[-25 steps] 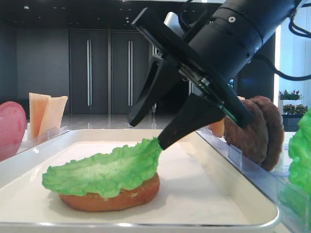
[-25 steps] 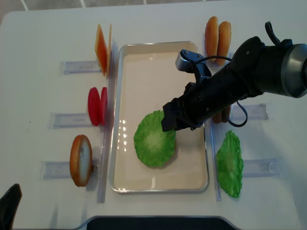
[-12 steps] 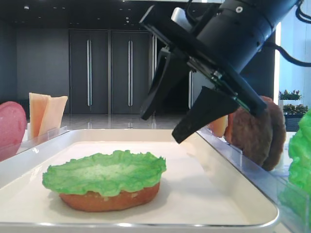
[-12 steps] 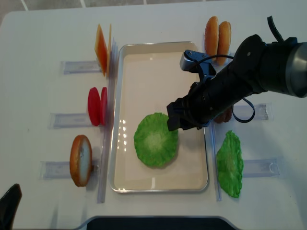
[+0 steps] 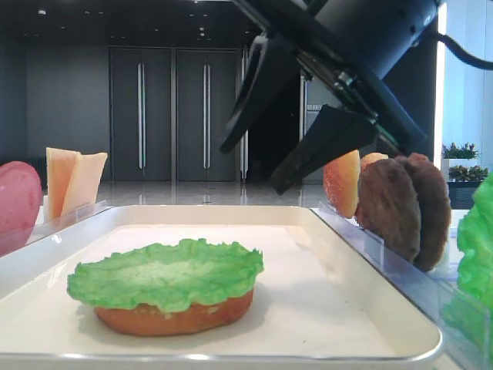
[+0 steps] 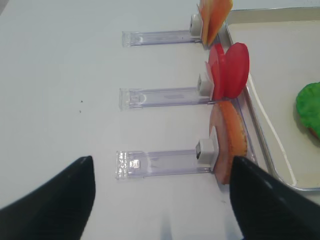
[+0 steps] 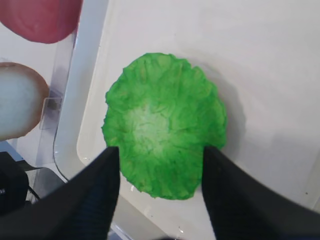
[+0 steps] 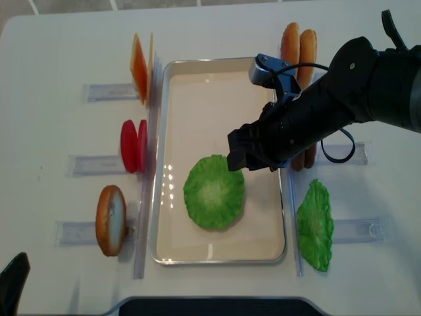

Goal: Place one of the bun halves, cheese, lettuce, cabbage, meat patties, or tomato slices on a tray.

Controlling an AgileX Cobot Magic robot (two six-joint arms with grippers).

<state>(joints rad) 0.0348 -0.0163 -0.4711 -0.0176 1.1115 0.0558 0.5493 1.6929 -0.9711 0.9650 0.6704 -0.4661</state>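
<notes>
the right claw [image 5: 293, 154] hangs above the tray [image 8: 197, 85], its two dark fingers [image 7: 95, 195] spread apart with nothing between them. below it the lettuce [image 8: 214, 192] lies flat on a bun half [image 5: 173, 316] on the tray's white lining. the left claw [image 6: 160, 197] hovers over the surface [image 6: 60, 75], fingers wide and empty, near the clear holders [image 6: 160, 96].

Clear plastic holders [image 8: 99, 164] lie on a white table [image 8: 59, 52]; dark double doors [image 5: 173, 116] stand far behind
</notes>
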